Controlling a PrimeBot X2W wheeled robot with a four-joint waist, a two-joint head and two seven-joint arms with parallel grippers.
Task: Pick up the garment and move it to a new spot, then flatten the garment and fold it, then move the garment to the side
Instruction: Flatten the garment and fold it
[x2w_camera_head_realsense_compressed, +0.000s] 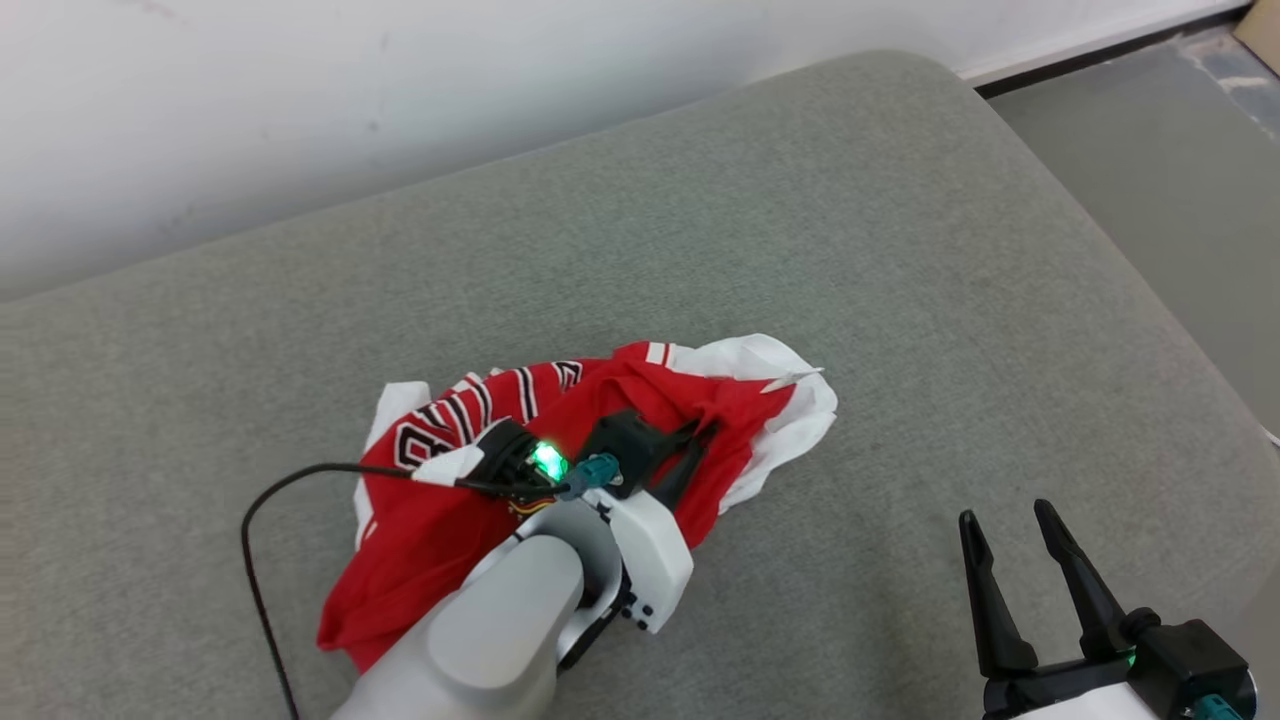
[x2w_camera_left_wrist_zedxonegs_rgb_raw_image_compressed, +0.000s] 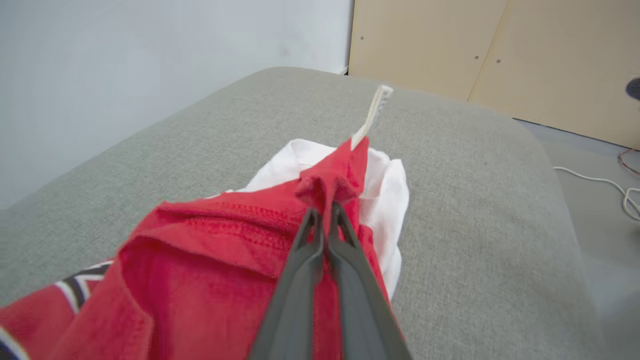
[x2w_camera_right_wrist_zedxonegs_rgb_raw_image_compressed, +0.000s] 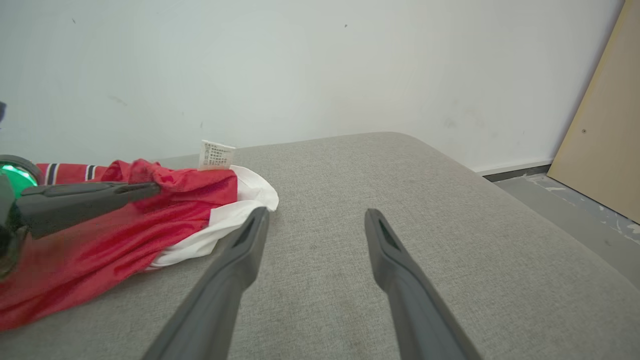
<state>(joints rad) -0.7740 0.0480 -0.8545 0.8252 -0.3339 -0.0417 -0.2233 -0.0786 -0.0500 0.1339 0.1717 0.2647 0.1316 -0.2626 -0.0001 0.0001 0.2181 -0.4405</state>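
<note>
The left arm reaches forward and down over the crumpled red-and-white jersey garment with black-striped trim (x2w_camera_head_realsense_compressed: 420, 520) (x2w_camera_left_wrist_zedxonegs_rgb_raw_image_compressed: 200, 260) (x2w_camera_right_wrist_zedxonegs_rgb_raw_image_compressed: 100, 240), its left end effector (x2w_camera_head_realsense_compressed: 700, 435) (x2w_camera_left_wrist_zedxonegs_rgb_raw_image_compressed: 322, 210) clamped together on a raised red fold beside the white care label (x2w_camera_left_wrist_zedxonegs_rgb_raw_image_compressed: 372, 112) (x2w_camera_right_wrist_zedxonegs_rgb_raw_image_compressed: 216, 155). The right end effector (x2w_camera_head_realsense_compressed: 1003, 512) (x2w_camera_right_wrist_zedxonegs_rgb_raw_image_compressed: 316, 214) hovers low to the garment's right, fingers spread apart and empty. The garment lies near the front middle of a grey fabric-covered cushion (x2w_camera_head_realsense_compressed: 900, 250) (x2w_camera_right_wrist_zedxonegs_rgb_raw_image_compressed: 450, 200) set against a white wall (x2w_camera_head_realsense_compressed: 300, 100), with grey floor (x2w_camera_head_realsense_compressed: 1180, 180) and a pale wooden panel (x2w_camera_left_wrist_zedxonegs_rgb_raw_image_compressed: 500, 60) beyond.
</note>
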